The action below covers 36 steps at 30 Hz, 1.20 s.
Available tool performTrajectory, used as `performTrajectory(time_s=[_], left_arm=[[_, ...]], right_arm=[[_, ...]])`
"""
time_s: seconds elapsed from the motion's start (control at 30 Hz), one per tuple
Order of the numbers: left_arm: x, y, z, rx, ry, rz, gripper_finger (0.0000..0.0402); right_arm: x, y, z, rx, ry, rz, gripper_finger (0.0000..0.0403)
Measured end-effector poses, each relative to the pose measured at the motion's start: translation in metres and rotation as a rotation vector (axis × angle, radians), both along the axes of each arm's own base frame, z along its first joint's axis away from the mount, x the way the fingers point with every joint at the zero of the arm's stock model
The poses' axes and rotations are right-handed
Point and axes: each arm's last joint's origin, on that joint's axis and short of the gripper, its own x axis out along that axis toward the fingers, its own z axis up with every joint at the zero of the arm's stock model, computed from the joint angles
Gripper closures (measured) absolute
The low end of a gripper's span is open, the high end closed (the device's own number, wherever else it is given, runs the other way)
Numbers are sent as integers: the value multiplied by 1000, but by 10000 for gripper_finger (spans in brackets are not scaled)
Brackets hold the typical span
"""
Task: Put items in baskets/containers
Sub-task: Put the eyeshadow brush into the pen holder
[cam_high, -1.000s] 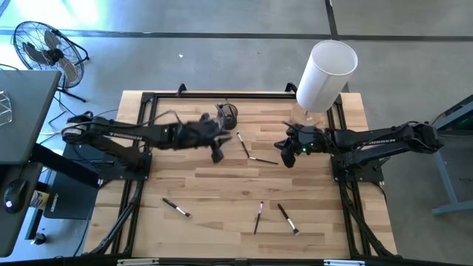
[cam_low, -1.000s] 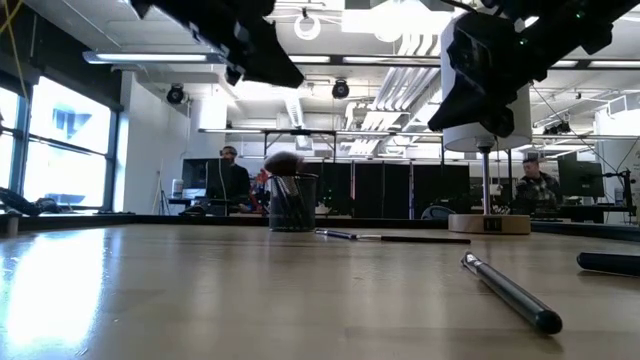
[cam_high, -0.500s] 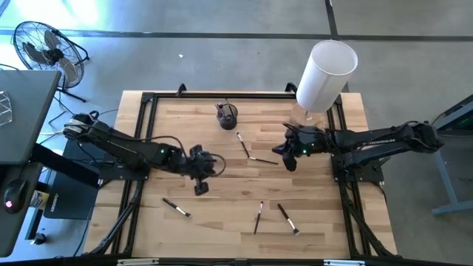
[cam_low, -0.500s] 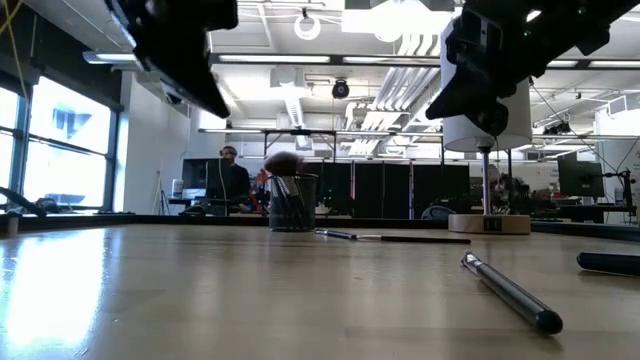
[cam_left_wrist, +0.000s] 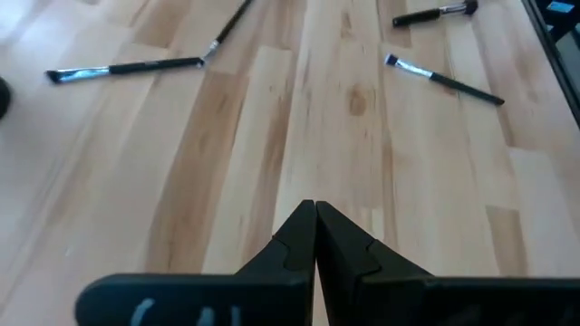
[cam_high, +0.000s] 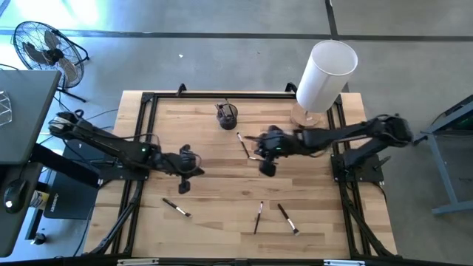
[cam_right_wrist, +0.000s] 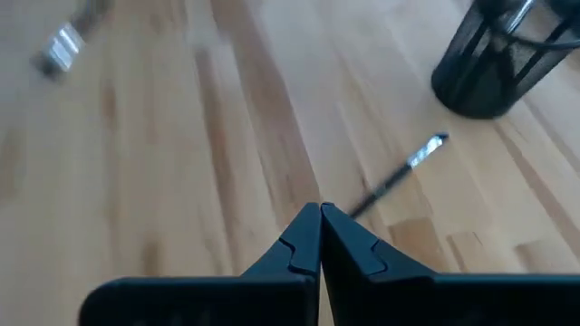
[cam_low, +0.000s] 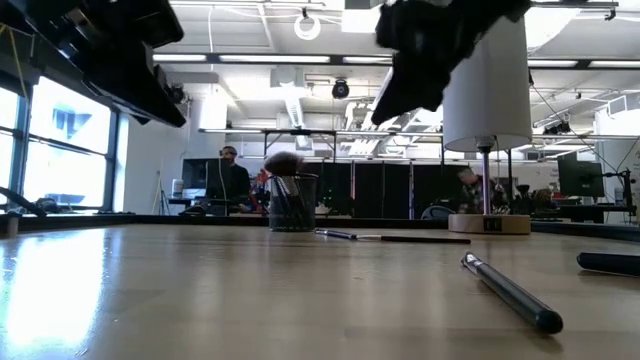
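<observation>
Both grippers, left (cam_left_wrist: 314, 237) and right (cam_right_wrist: 320, 237), have fingers pressed together, empty

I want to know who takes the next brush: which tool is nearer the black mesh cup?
Right. The right tool hangs over mid-table, a little toward the near edge and right of the mesh cup. The left tool is farther off, toward the near-left.

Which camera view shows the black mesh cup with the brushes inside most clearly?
The low view: the mesh cup stands in full side profile, brushes sticking out. The high view shows it small from above; the right wrist view cuts it off; the left wrist view misses it.
</observation>
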Motion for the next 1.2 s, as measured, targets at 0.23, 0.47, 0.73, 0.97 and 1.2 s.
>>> performTrajectory(time_s=[0.23,0.47,0.73,0.97,1.2], left_arm=[[-19,7,10,62,-43,2,401],[-23,9,15,90,-67,-19,401],[-25,9,12,106,-31,-26,401],[-25,9,12,103,-33,-29,401],[-25,9,12,101,-33,-29,401]], right_arm=[[40,-13,-35,-58,331,87,372],[52,-31,-70,26,437,111,322],[61,-37,-97,31,464,168,305],[67,-37,-106,36,442,170,304],[72,-37,-105,25,384,219,304]])
